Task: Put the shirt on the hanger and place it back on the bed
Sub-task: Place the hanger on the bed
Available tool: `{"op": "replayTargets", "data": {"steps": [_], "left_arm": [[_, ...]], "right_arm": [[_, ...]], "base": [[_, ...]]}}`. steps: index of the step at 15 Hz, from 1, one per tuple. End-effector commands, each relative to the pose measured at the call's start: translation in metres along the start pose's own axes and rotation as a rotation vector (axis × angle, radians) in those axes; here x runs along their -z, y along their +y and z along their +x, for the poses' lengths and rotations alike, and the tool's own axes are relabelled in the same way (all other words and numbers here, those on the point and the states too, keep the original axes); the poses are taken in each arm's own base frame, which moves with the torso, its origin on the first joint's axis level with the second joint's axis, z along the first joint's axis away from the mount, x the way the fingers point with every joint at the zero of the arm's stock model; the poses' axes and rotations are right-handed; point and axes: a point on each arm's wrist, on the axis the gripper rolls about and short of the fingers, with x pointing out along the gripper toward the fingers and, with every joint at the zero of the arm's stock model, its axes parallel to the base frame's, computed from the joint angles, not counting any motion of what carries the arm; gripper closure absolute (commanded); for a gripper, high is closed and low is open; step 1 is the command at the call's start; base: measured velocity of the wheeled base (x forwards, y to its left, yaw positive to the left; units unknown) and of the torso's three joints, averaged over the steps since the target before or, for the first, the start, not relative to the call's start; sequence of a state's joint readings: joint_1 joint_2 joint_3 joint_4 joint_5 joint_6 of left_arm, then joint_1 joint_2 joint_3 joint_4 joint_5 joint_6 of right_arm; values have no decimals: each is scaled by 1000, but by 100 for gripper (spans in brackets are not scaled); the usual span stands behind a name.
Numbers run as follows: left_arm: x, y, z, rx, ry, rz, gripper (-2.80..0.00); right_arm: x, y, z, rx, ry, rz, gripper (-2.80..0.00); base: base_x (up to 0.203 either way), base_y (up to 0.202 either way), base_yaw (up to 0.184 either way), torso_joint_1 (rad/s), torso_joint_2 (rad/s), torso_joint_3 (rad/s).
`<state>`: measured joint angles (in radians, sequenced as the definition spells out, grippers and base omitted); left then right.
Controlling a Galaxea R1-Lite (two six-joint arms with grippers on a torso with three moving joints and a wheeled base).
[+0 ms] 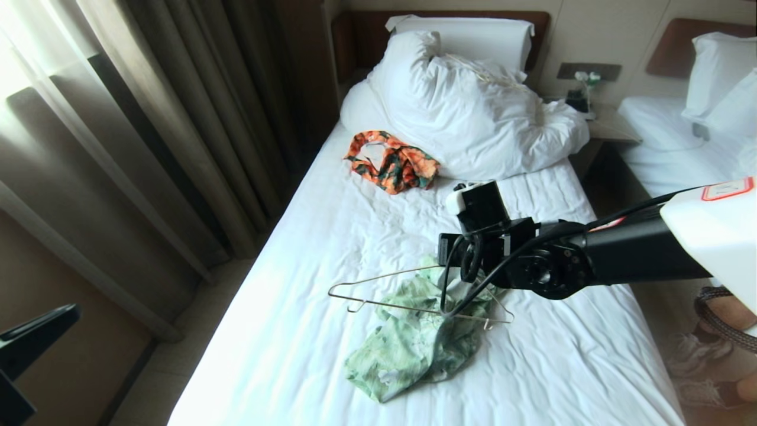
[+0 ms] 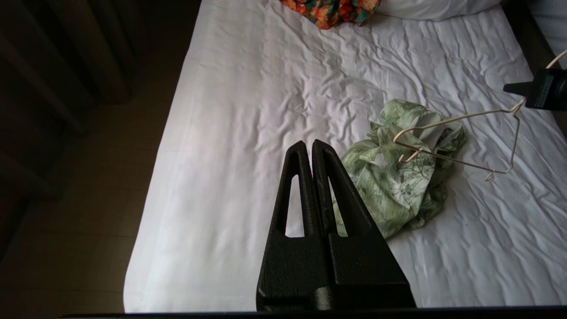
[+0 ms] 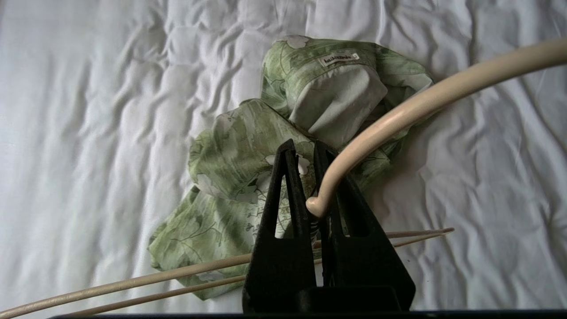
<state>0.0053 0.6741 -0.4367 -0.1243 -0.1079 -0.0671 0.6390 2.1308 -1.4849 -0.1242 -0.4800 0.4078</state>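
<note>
shirt (image 1: 414, 340) lies crumpled mid-bed (image 1: 284, 331), off the hanger (image 1: 378, 305) that the right gripper (image 3: 305, 153) pinches shut above it, left gripper (image 2: 308, 148) closed and empty; i think the thin wire could swing or slip.

One crumpled light-green floral shirt (image 1: 414, 343), one cream wire hanger (image 1: 378, 305), one orange-and-green patterned garment (image 1: 393, 161), two white-sheeted beds (image 1: 295, 307), two black grippers (image 2: 312, 148).
</note>
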Motion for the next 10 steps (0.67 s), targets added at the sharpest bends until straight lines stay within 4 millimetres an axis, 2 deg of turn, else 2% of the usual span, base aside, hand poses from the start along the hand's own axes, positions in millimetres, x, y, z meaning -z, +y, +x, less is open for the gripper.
{"op": "replayTargets", "data": {"steps": [1, 4, 9, 10], "left_arm": [[1, 0, -4, 1, -16, -6, 0], [3, 0, -5, -1, -13, -19, 0], [3, 0, -10, -11, -37, -17, 0], [4, -1, -11, -14, -42, -16, 0]], "right_arm": [[24, -5, 26, 39, 50, -33, 0], [51, -5, 54, 63, 100, -124, 0], [74, -1, 81, 77, 137, -190, 0], [74, -2, 82, 79, 138, -192, -280]], "base": [[0, 0, 0, 0, 0, 0], [0, 0, 0, 0, 0, 0], [0, 0, 0, 0, 0, 0], [0, 0, 0, 0, 0, 0]]}}
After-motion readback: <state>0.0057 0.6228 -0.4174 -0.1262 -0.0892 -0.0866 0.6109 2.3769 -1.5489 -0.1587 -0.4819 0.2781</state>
